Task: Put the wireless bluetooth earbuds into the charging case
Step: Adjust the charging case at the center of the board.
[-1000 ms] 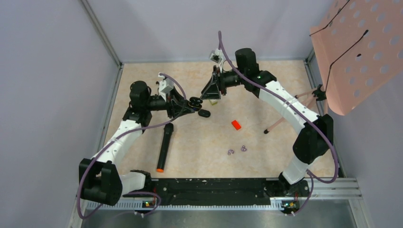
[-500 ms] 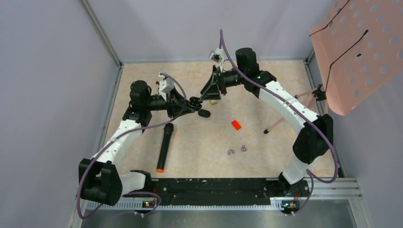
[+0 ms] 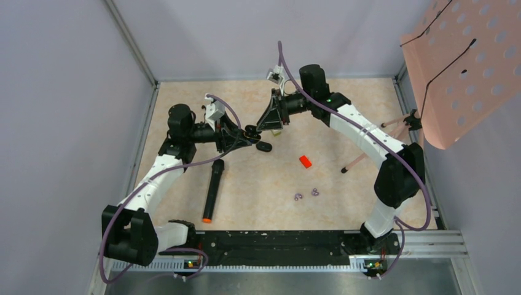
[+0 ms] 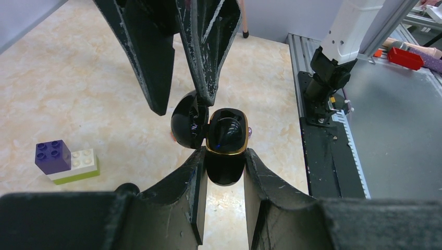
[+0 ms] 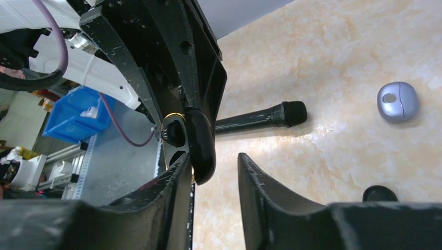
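My left gripper (image 3: 249, 136) is shut on the black charging case (image 4: 225, 159), which has a gold rim; it holds it above the table, lid (image 4: 187, 121) hinged open to the left. Two black earbuds sit inside the case. My right gripper (image 3: 262, 125) hangs over the case with its jaws apart. In the left wrist view its fingertips (image 4: 206, 96) reach the lid. In the right wrist view the lid (image 5: 200, 143) lies against the left finger of that gripper (image 5: 213, 159). A small black rounded piece (image 3: 264, 147) lies on the table below; I cannot tell what it is.
A black microphone (image 3: 212, 190) lies front left. A purple, white and green block (image 4: 65, 161), a red block (image 3: 305, 161) and tiny purple rings (image 3: 307, 194) sit on the table. A grey oval thing (image 5: 397, 101) lies nearby. A pink perforated board (image 3: 467, 61) on a stand is at right.
My right arm has shifted slightly left, its gripper staying at the case lid. My left arm and the case have not moved.
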`<state>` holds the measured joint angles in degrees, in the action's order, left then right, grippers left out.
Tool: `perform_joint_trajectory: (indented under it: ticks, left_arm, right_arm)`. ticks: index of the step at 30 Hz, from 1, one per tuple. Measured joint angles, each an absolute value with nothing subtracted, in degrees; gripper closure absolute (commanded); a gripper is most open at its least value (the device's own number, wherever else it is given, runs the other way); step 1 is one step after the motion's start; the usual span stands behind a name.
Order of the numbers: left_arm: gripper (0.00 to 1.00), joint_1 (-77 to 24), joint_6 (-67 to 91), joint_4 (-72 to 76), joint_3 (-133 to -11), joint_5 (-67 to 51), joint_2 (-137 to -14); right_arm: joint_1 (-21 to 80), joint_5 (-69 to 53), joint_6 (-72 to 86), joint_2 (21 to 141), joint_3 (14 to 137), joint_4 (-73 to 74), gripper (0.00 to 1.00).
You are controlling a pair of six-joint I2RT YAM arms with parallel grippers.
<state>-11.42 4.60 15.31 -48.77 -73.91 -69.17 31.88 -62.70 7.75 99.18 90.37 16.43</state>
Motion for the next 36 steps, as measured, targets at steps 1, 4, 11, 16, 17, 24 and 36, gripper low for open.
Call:
perform_joint_trajectory:
  ticks: [1,4,11,16,17,24,36]
  left_arm:
    - [1.00,-11.4,4.6,15.3,-48.8,-73.9,-69.2]
    - [1.00,-11.4,4.6,15.3,-48.8,-73.6,-69.2]
    - [1.00,-11.4,5.3,15.6,-48.8,-72.4,-69.5]
    - [1.00,-11.4,6.3,16.4,-48.8,-72.1,-69.7]
    - [1.00,-11.4,6.4,16.5,-48.8,-72.1,-69.7]
    - [0.61,-11.5,8.5,16.4,-48.8,-68.2,-69.7]
    - [0.01,-11.0,1.3,1.7,-51.0,-56.3,-69.5]
  right_arm:
    - [31.9,-62.9,7.8,99.2,90.4,16.3,0.70]
    - [32.0,-63.6,8.1,99.2,90.4,15.9,0.73]
    - [32.1,-64.0,8.1,99.2,90.4,15.8,0.70]
    - [32.1,-64.0,7.9,99.2,90.4,15.7,0.90]
    - [32.1,-63.9,7.9,99.3,90.4,15.7,0.93]
    - [32.1,-59.7,6.1,99.4,90.4,14.9,1.00]
    - [32.2,-37.5,-8.9,91.5,88.4,19.3,1.00]
